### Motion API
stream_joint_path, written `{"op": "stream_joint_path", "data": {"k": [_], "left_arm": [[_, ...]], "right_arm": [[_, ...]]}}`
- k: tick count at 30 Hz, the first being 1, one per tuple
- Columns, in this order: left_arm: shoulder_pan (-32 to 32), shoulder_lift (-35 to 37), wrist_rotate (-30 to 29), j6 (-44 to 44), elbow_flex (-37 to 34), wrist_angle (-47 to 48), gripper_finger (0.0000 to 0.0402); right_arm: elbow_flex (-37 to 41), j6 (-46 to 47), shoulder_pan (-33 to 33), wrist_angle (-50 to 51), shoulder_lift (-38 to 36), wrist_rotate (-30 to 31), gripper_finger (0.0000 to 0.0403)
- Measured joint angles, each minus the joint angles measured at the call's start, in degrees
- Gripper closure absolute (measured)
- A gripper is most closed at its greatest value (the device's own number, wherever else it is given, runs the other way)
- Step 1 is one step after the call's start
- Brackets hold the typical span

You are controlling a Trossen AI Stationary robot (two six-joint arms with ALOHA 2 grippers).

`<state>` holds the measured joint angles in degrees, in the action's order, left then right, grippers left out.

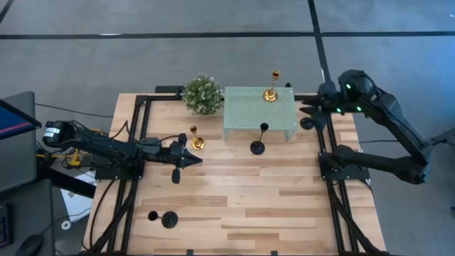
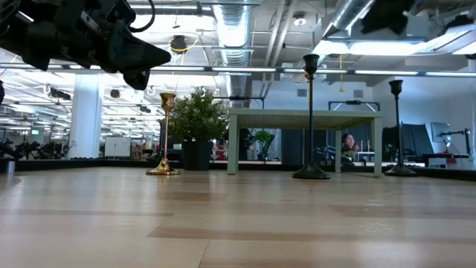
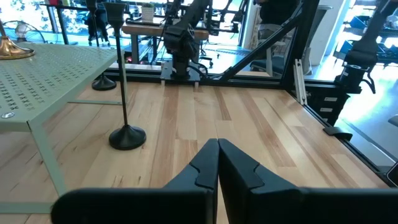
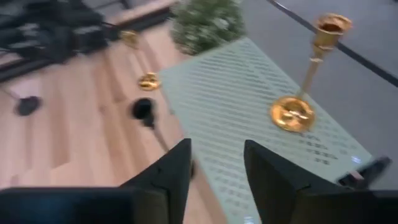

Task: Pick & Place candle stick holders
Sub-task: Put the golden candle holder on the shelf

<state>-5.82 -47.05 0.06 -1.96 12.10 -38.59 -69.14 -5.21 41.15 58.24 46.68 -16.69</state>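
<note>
One gold candle stick holder (image 1: 271,92) stands on the mint-green perforated stand (image 1: 245,114). A second gold one (image 1: 195,140) stands on the table by my left gripper (image 1: 190,159), which is shut and points level toward the table's right. A thin black holder (image 1: 258,146) stands on its disc base in front of the stand. Another black one (image 1: 307,122) stands at the stand's right end, and a third (image 1: 169,219) is near the near left corner. My right gripper (image 4: 214,162) hovers open above the stand's right end, with nothing between its fingers.
A leafy green plant ball (image 1: 202,94) sits at the stand's far left corner. Black frame rails (image 1: 135,142) run along the table's left and right edges. Bare wood (image 1: 242,199) lies in the middle and near half of the table.
</note>
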Motion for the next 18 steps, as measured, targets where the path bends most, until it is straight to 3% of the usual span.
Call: {"op": "stream_joint_path", "data": {"k": [9,18], "left_arm": [[0.01,0.0,0.0,-0.01,0.0,0.0,0.0392],[0.01,0.0,0.0,-0.02,0.0,0.0,0.0392]], "right_arm": [[0.0,4.85,-12.66,5.6,-6.19,-0.02,0.0327],[0.02,8.38,-21.93,9.26,-7.08,0.05,0.0362]]}}
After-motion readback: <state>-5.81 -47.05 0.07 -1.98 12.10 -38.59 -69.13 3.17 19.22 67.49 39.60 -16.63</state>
